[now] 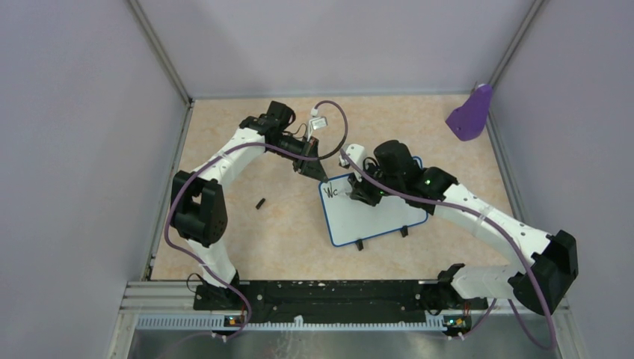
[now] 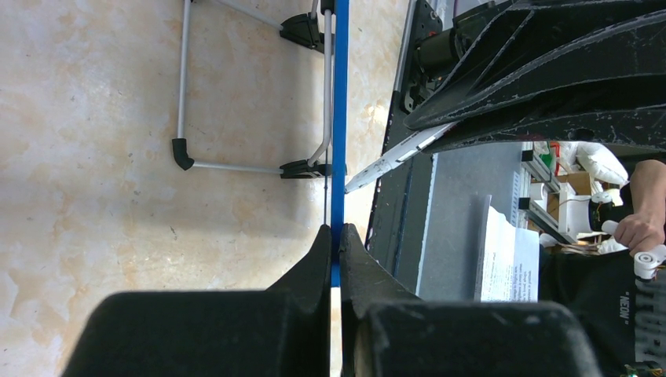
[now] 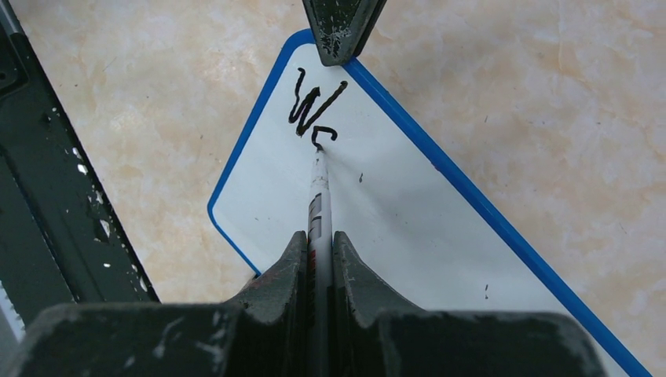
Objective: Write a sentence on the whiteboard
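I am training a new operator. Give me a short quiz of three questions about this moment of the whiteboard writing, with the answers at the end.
1. True or false: the right gripper is shut on a marker whose tip touches the whiteboard.
2. What is the left gripper holding? A) the marker B) the whiteboard's blue rim C) nothing
3. Fill in: the writing on the board begins with the capital letter ___.

Key: 1 true; 2 B; 3 W.
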Controlling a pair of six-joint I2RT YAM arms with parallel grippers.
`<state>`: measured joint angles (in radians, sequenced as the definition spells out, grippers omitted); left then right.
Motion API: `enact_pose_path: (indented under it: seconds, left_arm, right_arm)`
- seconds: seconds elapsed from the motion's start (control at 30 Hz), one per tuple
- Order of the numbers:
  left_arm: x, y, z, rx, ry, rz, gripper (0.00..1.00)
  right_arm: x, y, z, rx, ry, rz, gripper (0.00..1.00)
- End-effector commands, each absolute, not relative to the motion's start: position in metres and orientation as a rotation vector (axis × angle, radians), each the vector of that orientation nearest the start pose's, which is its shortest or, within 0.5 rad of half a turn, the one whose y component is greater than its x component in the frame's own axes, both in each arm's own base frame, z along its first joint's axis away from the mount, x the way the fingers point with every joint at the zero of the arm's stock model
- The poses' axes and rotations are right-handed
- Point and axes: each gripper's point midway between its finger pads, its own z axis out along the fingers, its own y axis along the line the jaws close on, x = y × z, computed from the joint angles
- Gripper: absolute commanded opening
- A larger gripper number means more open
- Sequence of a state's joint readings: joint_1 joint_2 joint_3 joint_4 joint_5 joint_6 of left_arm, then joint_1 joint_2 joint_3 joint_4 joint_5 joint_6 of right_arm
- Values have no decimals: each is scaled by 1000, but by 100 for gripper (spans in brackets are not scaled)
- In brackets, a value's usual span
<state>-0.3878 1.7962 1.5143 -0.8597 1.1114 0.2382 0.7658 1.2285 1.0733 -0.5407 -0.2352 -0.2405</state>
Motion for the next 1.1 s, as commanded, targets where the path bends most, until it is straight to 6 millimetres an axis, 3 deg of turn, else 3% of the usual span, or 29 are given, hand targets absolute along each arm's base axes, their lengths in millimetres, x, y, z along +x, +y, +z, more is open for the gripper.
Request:
enact_pose_path:
  seconds: [0.0, 0.63, 1.07]
  left_arm:
    - [270, -283, 195, 1064, 2162, -1573, 0]
    - [270, -283, 194, 1063, 2165, -1575, 0]
    - [271, -284, 194, 1064, 2164, -1579, 0]
  right_arm:
    - [242, 256, 218, -1132, 1910, 479, 0]
    - [253, 260, 236, -1072, 1876, 487, 0]
    - [252, 259, 231, -1076, 1887, 487, 0]
